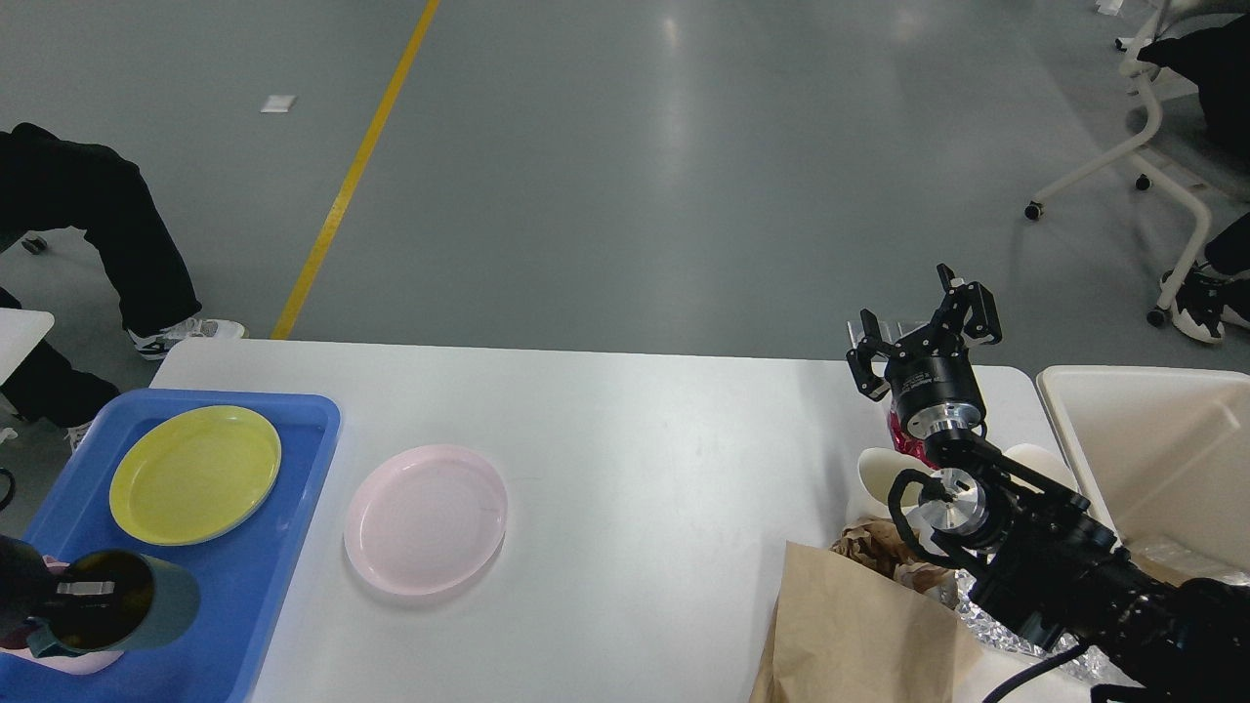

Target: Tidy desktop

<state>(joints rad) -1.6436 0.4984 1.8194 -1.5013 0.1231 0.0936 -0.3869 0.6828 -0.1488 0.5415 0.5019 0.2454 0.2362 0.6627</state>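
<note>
The white desktop (664, 459) holds a pink plate (425, 517) left of its middle. A blue tray (293, 508) at the left edge carries a yellow plate (195, 474). My left gripper (68, 591) enters at the bottom left corner, mostly out of view. One fingertip (86, 589) sits inside the rim of a dark green mug (137, 615), which it holds tilted over the tray's near end. A pink mug (59, 662) peeks out beneath it. My right gripper (923, 327) is open and empty, raised above the table's far right part.
Near the right arm lie a brown paper bag (859, 635), crumpled paper (884, 547), white paper cups (876, 478), a red wrapper (900, 437) and foil (986, 635). A cream bin (1152, 459) stands at the right edge. A person's legs (117, 234) are at the far left.
</note>
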